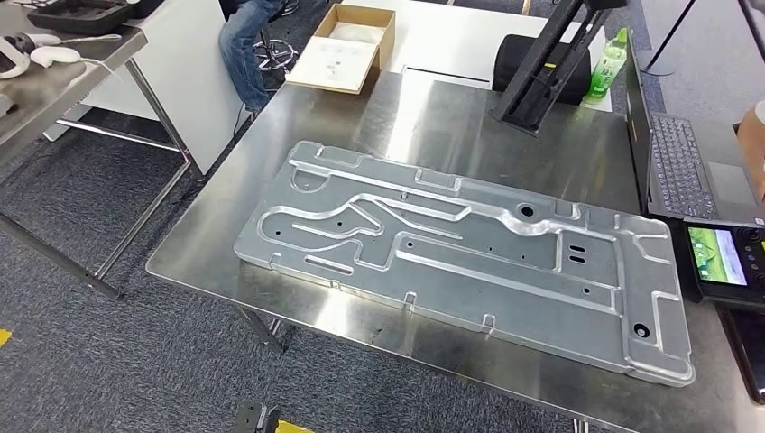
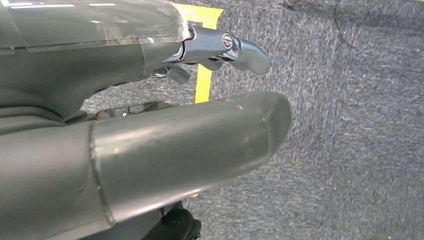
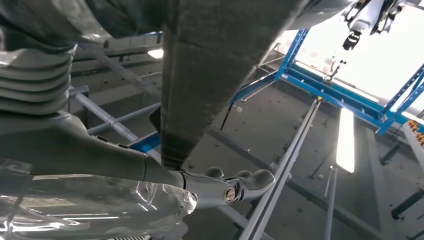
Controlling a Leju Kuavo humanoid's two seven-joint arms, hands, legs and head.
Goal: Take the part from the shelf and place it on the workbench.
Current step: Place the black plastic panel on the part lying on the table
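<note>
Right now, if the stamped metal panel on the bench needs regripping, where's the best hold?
Probably the two long edges of the stamped metal panel, one hand per side. It lies flat on the workbench, wide and thin, so a single hold would likely let it tip. The near long edge, close to the bench rim, is easiest to reach from below; small tabs there may give purchase.

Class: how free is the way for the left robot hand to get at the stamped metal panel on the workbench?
Probably free. The panel lies flat with nothing on top, its near edge by the workbench edge. The left robot hand holds nothing and hangs over carpet, so it must rise first.
</note>
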